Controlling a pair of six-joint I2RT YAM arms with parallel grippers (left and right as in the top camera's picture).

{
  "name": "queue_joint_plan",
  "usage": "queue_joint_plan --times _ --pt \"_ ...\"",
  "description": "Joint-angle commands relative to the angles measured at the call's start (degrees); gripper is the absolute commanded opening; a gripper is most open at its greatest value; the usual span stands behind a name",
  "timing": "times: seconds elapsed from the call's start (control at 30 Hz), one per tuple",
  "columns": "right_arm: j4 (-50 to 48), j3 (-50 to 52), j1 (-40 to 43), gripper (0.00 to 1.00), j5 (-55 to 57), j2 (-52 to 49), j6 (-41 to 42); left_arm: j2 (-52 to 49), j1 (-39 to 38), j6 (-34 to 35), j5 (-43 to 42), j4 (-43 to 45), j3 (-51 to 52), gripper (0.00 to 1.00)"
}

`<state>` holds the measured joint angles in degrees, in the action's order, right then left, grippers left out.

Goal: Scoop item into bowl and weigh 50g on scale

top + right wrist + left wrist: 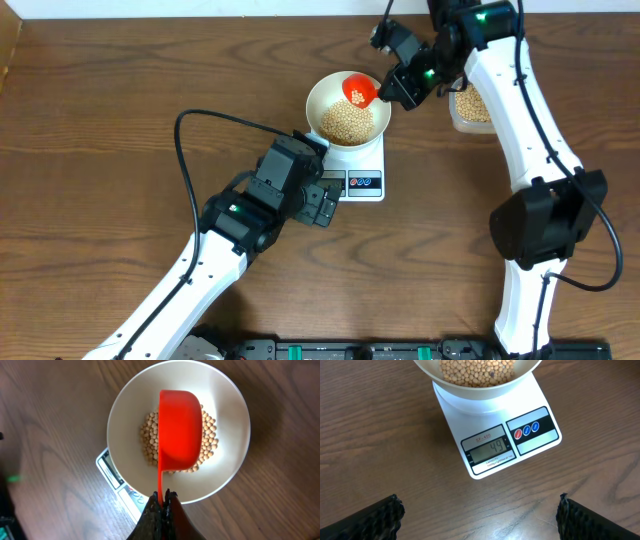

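Right gripper (161, 502): was clamped on red scoop (180, 430) over white bowl (125, 410) of soybeans (470, 372). Scale (530, 445) display (490, 449) read 49. Step judged: final top-up, needing only a few beans. Left gripper (480, 522): fingers stood apart.

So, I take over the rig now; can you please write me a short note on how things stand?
Left gripper: open, empty, in front of the scale.
Right gripper: shut on the red scoop, over the bowl.
Bowl with beans sits on the scale; display reads 49.
A few beans are in the scoop, more in the tub.
To do: add a little to reach 50, then stop.
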<state>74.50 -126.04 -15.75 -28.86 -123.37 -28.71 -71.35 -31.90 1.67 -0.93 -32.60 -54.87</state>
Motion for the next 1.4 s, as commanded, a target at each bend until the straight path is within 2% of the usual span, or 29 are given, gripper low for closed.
queue_joint_plan --times 0.0,0.67,1.13,1.37 --pt "-0.22 -1.18 -1.16 0.01 1.81 0.37 -2.05 0.09 0.33 0.11 0.76 0.02 0.52 1.0" --pt "-0.57 -1.18 -1.22 0.01 2.38 0.35 0.39 0.09 0.33 0.11 0.76 0.02 0.52 1.0" --pt "-3.5 -1.18 -1.09 0.01 4.48 0.35 7.65 0.09 0.33 0.11 0.76 0.02 0.52 1.0" --pt "-3.61 -1.18 -1.18 0.01 4.74 0.35 8.55 0.09 0.33 0.11 0.76 0.02 0.52 1.0"
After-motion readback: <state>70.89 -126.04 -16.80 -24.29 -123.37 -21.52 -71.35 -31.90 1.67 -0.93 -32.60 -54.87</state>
